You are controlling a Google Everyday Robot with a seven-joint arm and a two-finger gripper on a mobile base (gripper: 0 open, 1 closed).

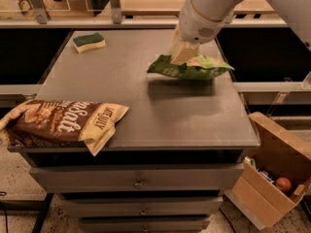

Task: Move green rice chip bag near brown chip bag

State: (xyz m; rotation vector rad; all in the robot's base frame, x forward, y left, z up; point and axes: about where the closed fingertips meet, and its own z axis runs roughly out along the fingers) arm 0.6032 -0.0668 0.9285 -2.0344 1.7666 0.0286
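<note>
The green rice chip bag (192, 68) hangs a little above the grey table top (146, 106), right of centre, casting a shadow below it. My gripper (183, 54) comes down from the upper right and is shut on the bag's top middle. The brown chip bag (60, 123) with cream ends lies flat at the table's front left corner, partly over the edge, well apart from the green bag.
A green-and-yellow sponge (89, 41) lies at the table's back left. An open cardboard box (272, 174) with small items stands on the floor at the right. Drawers (138, 182) sit under the table. A shelf rail runs behind.
</note>
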